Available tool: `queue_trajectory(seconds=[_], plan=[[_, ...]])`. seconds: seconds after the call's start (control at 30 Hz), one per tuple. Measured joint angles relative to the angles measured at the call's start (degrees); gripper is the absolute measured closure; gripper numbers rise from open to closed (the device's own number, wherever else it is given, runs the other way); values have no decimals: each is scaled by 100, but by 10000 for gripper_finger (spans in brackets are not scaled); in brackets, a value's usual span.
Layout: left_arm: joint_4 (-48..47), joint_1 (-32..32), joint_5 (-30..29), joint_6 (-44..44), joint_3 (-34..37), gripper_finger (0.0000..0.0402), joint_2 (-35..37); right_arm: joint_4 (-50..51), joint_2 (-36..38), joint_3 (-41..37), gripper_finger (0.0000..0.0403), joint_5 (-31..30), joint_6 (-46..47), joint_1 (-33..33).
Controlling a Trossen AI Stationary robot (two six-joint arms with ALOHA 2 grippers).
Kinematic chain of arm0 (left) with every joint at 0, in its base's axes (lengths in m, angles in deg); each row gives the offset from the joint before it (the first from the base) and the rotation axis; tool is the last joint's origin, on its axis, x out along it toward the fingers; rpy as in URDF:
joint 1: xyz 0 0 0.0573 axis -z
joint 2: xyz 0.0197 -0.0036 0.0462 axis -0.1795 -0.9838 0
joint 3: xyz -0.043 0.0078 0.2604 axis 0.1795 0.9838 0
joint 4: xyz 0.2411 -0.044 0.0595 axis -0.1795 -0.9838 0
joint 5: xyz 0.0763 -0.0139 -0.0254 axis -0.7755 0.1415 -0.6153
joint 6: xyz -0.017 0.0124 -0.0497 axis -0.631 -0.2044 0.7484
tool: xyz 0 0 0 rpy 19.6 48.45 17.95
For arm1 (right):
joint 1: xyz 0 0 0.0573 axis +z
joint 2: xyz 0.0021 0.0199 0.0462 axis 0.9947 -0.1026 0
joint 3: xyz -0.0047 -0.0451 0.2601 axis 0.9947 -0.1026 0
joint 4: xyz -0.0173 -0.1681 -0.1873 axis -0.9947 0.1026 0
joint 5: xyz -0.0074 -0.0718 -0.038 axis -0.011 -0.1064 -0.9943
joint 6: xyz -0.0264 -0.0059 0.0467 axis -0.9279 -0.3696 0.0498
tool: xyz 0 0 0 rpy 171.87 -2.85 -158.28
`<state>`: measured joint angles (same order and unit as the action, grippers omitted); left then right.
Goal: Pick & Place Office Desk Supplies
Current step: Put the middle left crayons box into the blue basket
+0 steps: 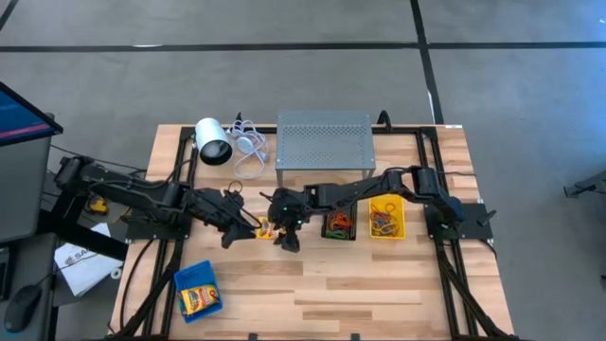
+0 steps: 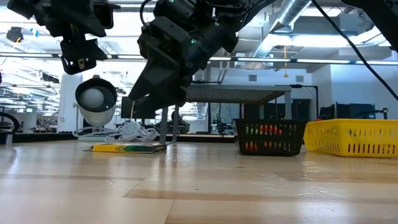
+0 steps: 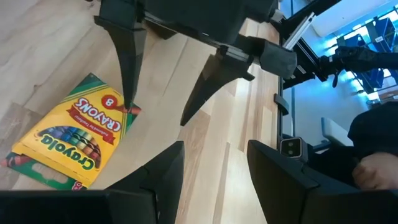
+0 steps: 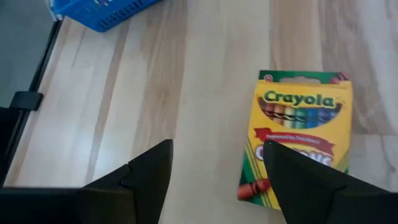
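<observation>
Both grippers hovering over one crayon box (image 4: 297,140).
Right gripper (image 4: 214,177), fingers spread and empty, is hanging nearer, box offset sideways; left gripper (image 3: 214,165) is likewise waiting spread.

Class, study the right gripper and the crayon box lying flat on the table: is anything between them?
Nothing visible. The right gripper hangs open just above the crayon box, with only bare table around. The left gripper, also open, sits close beside the box but not between them.

Overhead looks straight down; low view level across the table; both wrist views — close — share the crayon box (image 3: 73,138).
</observation>
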<state>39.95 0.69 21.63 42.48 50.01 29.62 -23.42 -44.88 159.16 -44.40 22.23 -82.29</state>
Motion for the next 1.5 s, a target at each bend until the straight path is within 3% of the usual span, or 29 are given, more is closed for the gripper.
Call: queue_trajectory(seconds=[0.53,0.63,0.83,1.13,1.5], plan=[[2,30,-2,2,0,229,0,-47,0,2,153,104,-161,3],[2,30,-2,3,0,229,0,68,0,2,123,312,-161,-1],[2,28,-2,4,0,229,0,90,-1,2,13,309,-110,5],[2,28,-2,20,-2,229,0,6,-2,2,85,270,-92,-11],[2,26,76,11,-2,229,0,-104,-2,4,91,57,-156,-6]])
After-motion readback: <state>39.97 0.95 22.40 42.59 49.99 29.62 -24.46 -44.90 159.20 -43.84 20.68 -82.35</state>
